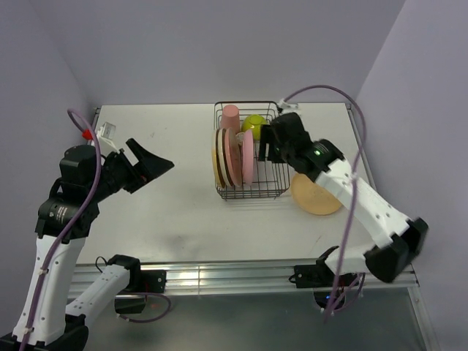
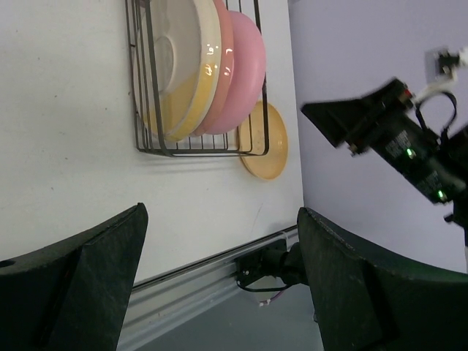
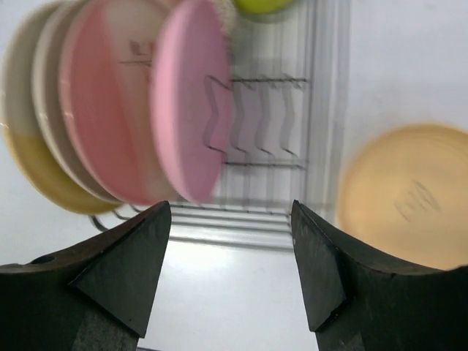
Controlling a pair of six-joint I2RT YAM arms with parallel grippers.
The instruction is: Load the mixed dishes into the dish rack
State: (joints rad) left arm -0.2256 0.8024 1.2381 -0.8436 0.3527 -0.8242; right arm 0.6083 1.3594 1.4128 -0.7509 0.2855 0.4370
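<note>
Right end effector [image 1: 268,145], fingers apart, hangs over the rack's [image 1: 248,196] right edge. The orange plate [image 1: 318,199] lies outside it. Left end effector [image 1: 155,165], fingers apart, is well clear.

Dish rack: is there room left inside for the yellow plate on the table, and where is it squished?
Yes. The wire slots between the plain pink plate and the dish rack's right wall are bare. Its left side is packed with that plate and three other plates, and the far end holds the tumbler and green bowl.

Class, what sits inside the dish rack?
On edge: cream-and-yellow plate, cream plate, cream-and-pink plate, pink plate; behind them, salmon-pink tumbler and lime-green bowl, partly covered.
</note>
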